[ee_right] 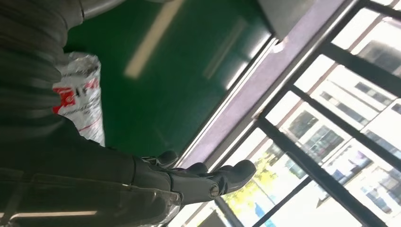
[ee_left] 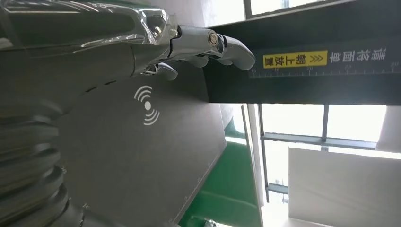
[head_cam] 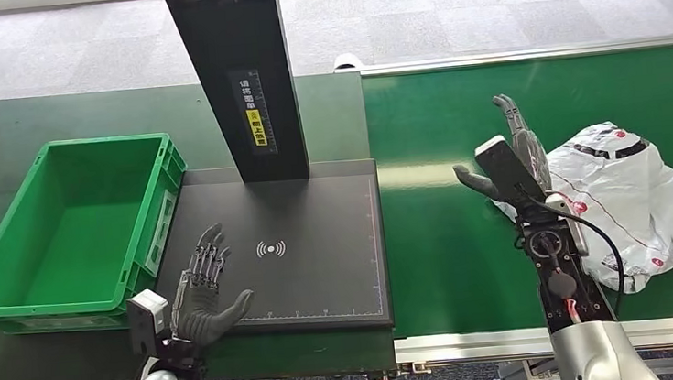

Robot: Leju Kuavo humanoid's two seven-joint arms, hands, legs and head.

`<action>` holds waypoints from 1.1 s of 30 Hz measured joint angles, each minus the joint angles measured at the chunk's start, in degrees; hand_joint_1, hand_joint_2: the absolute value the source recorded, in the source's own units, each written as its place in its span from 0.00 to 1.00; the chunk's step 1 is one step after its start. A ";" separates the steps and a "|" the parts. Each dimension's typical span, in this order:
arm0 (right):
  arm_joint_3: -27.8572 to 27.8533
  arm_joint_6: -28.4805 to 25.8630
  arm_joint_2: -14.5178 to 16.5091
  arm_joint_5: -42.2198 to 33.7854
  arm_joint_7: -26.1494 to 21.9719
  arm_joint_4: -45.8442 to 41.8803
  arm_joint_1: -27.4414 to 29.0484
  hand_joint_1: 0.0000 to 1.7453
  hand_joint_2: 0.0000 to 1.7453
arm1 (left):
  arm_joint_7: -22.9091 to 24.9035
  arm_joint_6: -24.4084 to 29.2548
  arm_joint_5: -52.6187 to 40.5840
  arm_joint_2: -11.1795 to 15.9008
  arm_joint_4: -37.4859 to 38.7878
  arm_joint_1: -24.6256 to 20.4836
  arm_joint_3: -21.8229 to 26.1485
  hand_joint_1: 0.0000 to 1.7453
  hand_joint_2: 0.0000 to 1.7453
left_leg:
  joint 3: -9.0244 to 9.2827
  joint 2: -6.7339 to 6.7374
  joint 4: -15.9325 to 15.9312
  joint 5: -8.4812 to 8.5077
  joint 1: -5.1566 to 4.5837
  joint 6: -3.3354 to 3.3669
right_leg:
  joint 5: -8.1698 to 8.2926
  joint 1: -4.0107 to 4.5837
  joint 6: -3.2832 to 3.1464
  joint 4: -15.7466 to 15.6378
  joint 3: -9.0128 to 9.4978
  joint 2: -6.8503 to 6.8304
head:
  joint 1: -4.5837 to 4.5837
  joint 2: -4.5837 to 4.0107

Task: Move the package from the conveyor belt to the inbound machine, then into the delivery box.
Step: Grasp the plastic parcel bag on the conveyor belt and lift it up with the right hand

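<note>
A: What is in the green crate (head_cam: 8,265)?

B: Nothing shows inside it; I see its bare green floor. It sits on the dark green table, just left of the black scanner plate (head_cam: 322,274), touching or nearly touching its edge.

A: And the package?

B: The white plastic package (head_cam: 636,191), printed in red and black, lies crumpled on the green conveyor belt (head_cam: 440,264), right of the plate.

A: How near is the right hand?

B: The right hand (head_cam: 518,151) is raised edge-on just beside the package's left side, fingers apart, thumb pointing away, holding nothing. Whether it touches the bag I cannot tell.

A: The left one?

B: The left hand (head_cam: 202,289) hovers over the plate's near left corner, fingers spread, empty, well apart from the package.
</note>
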 joint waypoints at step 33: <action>-8.40 8.66 -13.87 22.16 30.02 30.06 -3.60 0.10 1.00 | 3.18 0.71 -2.11 -1.35 -5.74 2.95 3.26 0.00 1.00 | -0.03 -0.16 0.03 0.00 -0.03 0.03 | -0.01 -0.03 0.02 -0.03 -0.04 -0.15 | -0.02 -0.02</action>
